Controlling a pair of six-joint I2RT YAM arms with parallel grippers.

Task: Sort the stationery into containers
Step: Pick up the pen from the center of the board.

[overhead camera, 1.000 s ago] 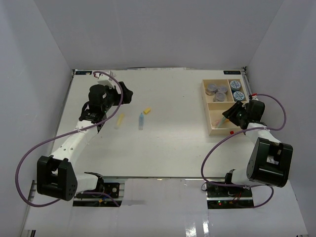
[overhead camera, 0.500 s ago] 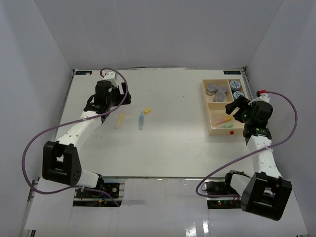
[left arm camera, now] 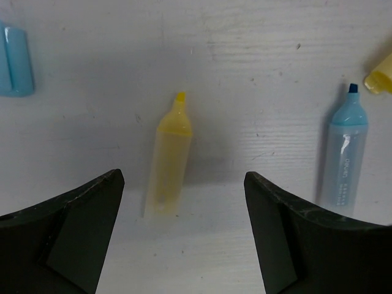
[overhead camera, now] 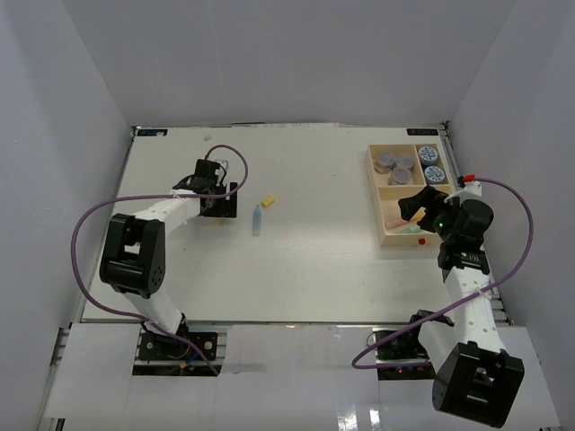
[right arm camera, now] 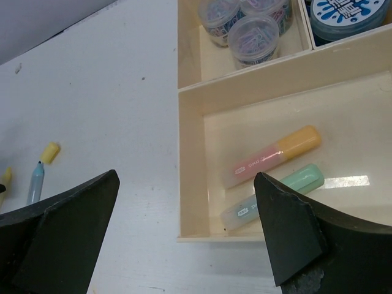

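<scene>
Yellow cap nr blue marker; nothing blocking.

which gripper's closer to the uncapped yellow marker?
Left. Left gripper hovers over the yellow marker, open jaws straddling it. Right gripper is across the table at the tray.

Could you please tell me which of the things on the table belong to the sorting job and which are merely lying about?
Part of the job:
yellow marker
blue marker
yellow cap
blue cap
orange marker
green marker
round containers
wooden tray

Lying about:
purple cables
</scene>
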